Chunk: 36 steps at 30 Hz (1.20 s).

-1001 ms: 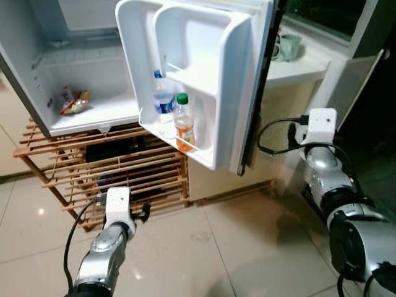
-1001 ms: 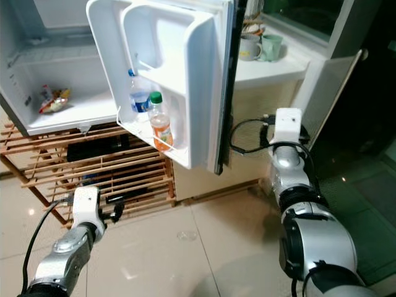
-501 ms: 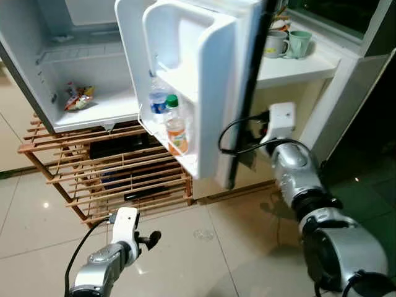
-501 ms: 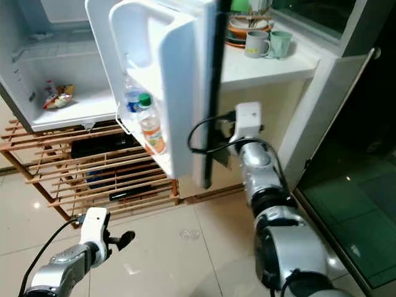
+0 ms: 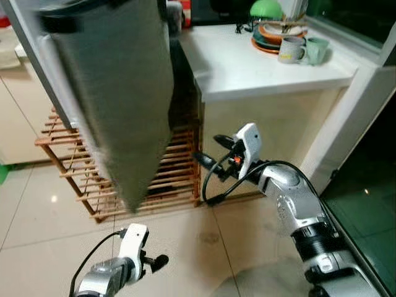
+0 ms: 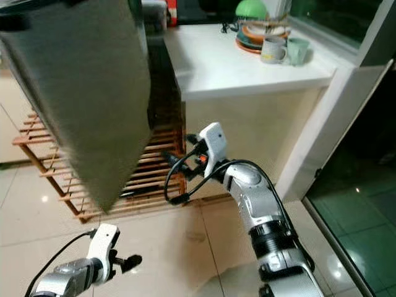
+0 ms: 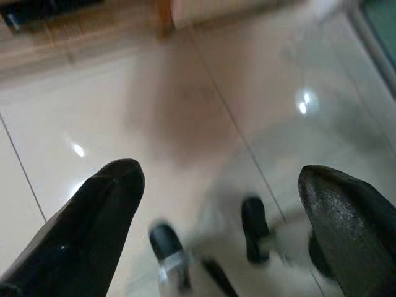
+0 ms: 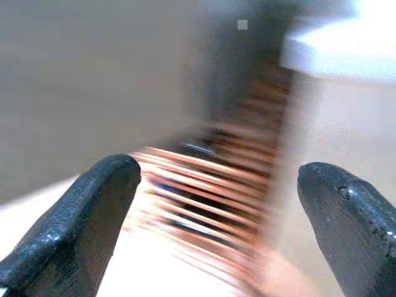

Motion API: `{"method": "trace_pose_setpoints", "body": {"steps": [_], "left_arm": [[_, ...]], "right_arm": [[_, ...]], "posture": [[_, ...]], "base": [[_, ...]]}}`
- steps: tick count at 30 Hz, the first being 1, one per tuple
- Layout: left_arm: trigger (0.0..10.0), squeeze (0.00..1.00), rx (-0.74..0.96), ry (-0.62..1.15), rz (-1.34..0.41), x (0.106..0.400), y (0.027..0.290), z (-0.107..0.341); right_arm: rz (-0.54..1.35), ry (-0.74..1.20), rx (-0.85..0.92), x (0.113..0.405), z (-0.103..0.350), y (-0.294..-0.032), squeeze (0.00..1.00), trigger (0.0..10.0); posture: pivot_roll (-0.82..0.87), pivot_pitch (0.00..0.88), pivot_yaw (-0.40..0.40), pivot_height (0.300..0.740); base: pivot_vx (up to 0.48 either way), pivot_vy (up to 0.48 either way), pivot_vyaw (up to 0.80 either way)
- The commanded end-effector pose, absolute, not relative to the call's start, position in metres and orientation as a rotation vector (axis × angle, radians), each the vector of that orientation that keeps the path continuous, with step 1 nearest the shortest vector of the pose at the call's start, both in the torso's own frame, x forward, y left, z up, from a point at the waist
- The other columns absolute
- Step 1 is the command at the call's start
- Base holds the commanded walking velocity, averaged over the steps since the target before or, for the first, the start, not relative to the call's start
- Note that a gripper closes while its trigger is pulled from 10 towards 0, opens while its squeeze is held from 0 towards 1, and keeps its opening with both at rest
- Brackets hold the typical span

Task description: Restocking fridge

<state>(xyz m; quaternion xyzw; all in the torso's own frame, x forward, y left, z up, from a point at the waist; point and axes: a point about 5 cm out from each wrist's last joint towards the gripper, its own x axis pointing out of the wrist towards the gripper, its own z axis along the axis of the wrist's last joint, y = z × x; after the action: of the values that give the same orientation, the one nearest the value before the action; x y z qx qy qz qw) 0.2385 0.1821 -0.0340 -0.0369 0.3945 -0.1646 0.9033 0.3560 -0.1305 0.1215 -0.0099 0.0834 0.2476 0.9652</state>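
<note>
The right claw (image 6: 176, 162) was raised at the middle of the head view, its two black fingers (image 8: 74, 216) spread wide with nothing between them, pointing toward nine o'clock at the wooden slatted rack (image 5: 167, 179) and free of the fridge door (image 5: 117, 93). That door, a grey blurred slab, stood at ten to eleven o'clock from the claw, near it but apart, with its outer face to the camera, and it hid the fridge's inside; whether it was fully closed could not be told through the blur. The rack sat below the door on the tiled floor (image 5: 37, 210). At one o'clock from the right claw, the white counter (image 5: 247, 68) carried two mugs (image 5: 300, 49), a stack of plates (image 5: 272, 32) and a green rounded thing (image 5: 266, 8) at its far end. The left claw (image 5: 154, 263) hung low at seven o'clock over the floor, its fingers (image 7: 80, 229) also wide apart and empty; the wrist picture there was smeared, showing pale tiles and what were probably the robot's own feet.
</note>
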Motion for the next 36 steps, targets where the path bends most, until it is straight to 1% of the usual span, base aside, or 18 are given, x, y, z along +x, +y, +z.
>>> {"method": "trace_pose_setpoints", "body": {"steps": [1,2,3,7,9,11,12,16,17,18,20,21,23,25,26,27,30,36], "left_arm": [[10.0,0.00,-0.074,0.748,-0.321,0.250,0.184,-0.025],[10.0,0.00,-0.078,0.721,-0.318,0.254,0.184,-0.022],[10.0,0.00,-0.061,0.620,-0.299,0.267,0.187,-0.003],[10.0,0.00,-0.012,0.502,-0.271,0.280,0.191,0.018],[10.0,0.00,-0.046,0.306,-0.285,0.293,0.188,0.054],[10.0,0.00,-0.056,0.177,-0.301,0.298,0.185,0.079],[10.0,0.00,-0.064,0.051,-0.278,0.303,0.184,0.106],[10.0,0.00,-0.023,-0.112,-0.209,0.307,0.186,0.142],[10.0,0.00,-0.023,-0.112,-0.209,0.307,0.186,0.142],[10.0,0.00,0.008,-0.157,-0.177,0.306,0.186,0.153],[10.0,0.00,0.015,-0.162,-0.179,0.303,0.184,0.156],[10.0,0.00,0.013,-0.112,-0.203,0.289,0.180,0.152],[10.0,0.00,0.012,-0.093,-0.210,0.285,0.179,0.150],[10.0,0.00,-0.015,0.011,-0.250,0.260,0.178,0.131],[10.0,0.00,-0.015,0.011,-0.250,0.260,0.178,0.131],[10.0,0.00,-0.038,0.041,-0.243,0.249,0.179,0.124],[10.0,0.00,-0.039,0.020,-0.210,0.246,0.178,0.127],[10.0,0.00,-0.043,-0.015,-0.146,0.259,0.179,0.140]], "right_arm": [[0.375,0.155,-0.048,0.362,0.124,-0.144,0.00,10.0],[0.330,0.163,-0.058,0.362,0.124,-0.150,0.00,10.0],[0.273,0.169,-0.073,0.361,0.119,-0.156,0.00,10.0],[0.240,0.169,-0.069,0.359,0.114,-0.157,0.00,10.0],[0.216,0.117,-0.073,0.357,0.111,-0.155,0.00,10.0],[0.190,0.073,-0.105,0.355,0.111,-0.157,0.00,10.0],[0.156,0.043,-0.115,0.352,0.110,-0.160,0.00,10.0],[0.108,0.002,-0.056,0.350,0.114,-0.166,0.00,10.0],[0.108,0.002,-0.056,0.350,0.114,-0.166,0.00,10.0],[0.078,-0.038,0.007,0.348,0.120,-0.172,0.00,10.0],[0.061,-0.060,0.044,0.346,0.123,-0.177,0.00,10.0],[0.066,-0.090,0.048,0.332,0.122,-0.187,0.00,10.0],[0.073,-0.093,0.040,0.328,0.122,-0.189,0.00,10.0],[0.100,-0.050,0.032,0.308,0.107,-0.196,0.00,10.0],[0.100,-0.050,0.032,0.308,0.107,-0.196,0.00,10.0],[0.116,-0.009,0.010,0.298,0.097,-0.198,0.00,10.0],[0.126,0.017,0.010,0.292,0.090,-0.197,0.00,10.0],[0.135,0.018,0.029,0.299,0.095,-0.186,0.00,10.0]], "posture": [[-0.13,0.000,-0.002,0.740],[-0.13,0.000,-0.002,0.740],[-0.12,0.000,-0.003,0.740],[-0.12,0.000,-0.002,0.740],[-0.12,0.000,0.000,0.740],[-0.12,0.000,-0.004,0.740],[-0.12,0.000,-0.008,0.740],[-0.11,0.000,-0.012,0.740],[-0.11,0.000,-0.012,0.740],[-0.11,0.000,-0.013,0.740],[-0.10,0.000,-0.012,0.740],[-0.10,0.000,-0.007,0.740],[-0.10,0.000,-0.006,0.740],[-0.09,0.000,-0.002,0.740],[-0.09,0.000,-0.002,0.740],[-0.10,0.000,-0.001,0.740],[-0.09,0.000,-0.001,0.740],[-0.10,0.000,0.012,0.740]], "base": [[0.000,0.000,0.00],[0.000,0.000,0.00],[0.000,0.000,0.00],[0.000,0.000,0.00],[0.000,0.000,0.00],[0.000,0.000,0.00],[0.000,0.000,0.00],[0.000,0.000,0.00],[0.000,0.000,0.00],[0.000,0.000,0.00],[0.000,0.000,0.00],[0.000,0.000,0.00],[0.000,0.000,0.00],[0.000,0.000,0.00],[0.000,0.000,0.00],[0.000,0.000,0.00],[0.000,0.000,0.00],[0.316,0.155,0.00]]}}
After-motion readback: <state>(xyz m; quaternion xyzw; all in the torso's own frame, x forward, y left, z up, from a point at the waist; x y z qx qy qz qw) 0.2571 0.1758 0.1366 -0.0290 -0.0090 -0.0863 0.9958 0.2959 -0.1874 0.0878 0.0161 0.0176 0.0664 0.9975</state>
